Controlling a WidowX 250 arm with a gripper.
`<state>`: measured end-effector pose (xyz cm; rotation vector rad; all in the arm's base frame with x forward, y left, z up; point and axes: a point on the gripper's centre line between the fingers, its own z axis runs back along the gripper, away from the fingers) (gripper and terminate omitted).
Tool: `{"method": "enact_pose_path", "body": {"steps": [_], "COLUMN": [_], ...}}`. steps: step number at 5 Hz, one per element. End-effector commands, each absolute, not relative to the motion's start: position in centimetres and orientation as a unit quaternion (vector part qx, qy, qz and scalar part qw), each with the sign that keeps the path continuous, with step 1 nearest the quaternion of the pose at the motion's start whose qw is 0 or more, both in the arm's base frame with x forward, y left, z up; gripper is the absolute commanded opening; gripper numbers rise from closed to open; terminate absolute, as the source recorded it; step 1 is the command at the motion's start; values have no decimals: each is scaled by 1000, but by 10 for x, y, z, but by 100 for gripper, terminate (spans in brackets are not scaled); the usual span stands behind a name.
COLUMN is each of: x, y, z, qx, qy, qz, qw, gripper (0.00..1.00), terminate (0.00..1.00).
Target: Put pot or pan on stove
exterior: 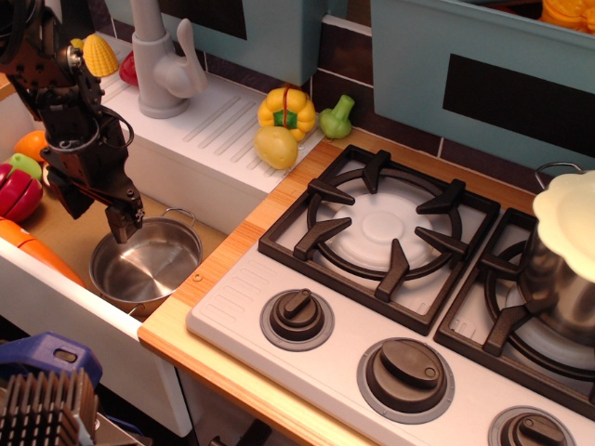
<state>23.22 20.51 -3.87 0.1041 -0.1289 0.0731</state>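
Observation:
The small shiny steel pot (147,265) with wire loop handles sits empty in the sink basin (65,232), left of the stove. The stove (279,279) is a white-grey cooktop with black grates; its left burner grate (381,228) is bare, and dark knobs (297,318) line the front. My black gripper (124,221) hangs tip-down at the pot's far left rim, touching or just above it. Its fingers are seen apart, with an open gap between them.
A larger steel pot with a cream lid (562,246) stands on the right burner. A white faucet (163,60), yellow pepper (286,110), pale yellow vegetable (275,146) and green vegetable (337,116) line the back ledge. Toy food (23,186) lies in the sink's left part.

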Motion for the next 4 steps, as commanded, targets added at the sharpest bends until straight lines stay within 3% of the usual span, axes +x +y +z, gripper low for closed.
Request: {"method": "enact_pose_path", "body": {"steps": [1, 3, 4], "x": [233, 230, 230], "y": [220, 220, 220], "z": [-45, -62, -66], "qx": [43, 23, 18], "qy": [-88, -100, -100], "qz": [46, 60, 71], "qw": [994, 993, 992], "gripper": [100, 100, 0], "terminate": [0, 0, 0]}}
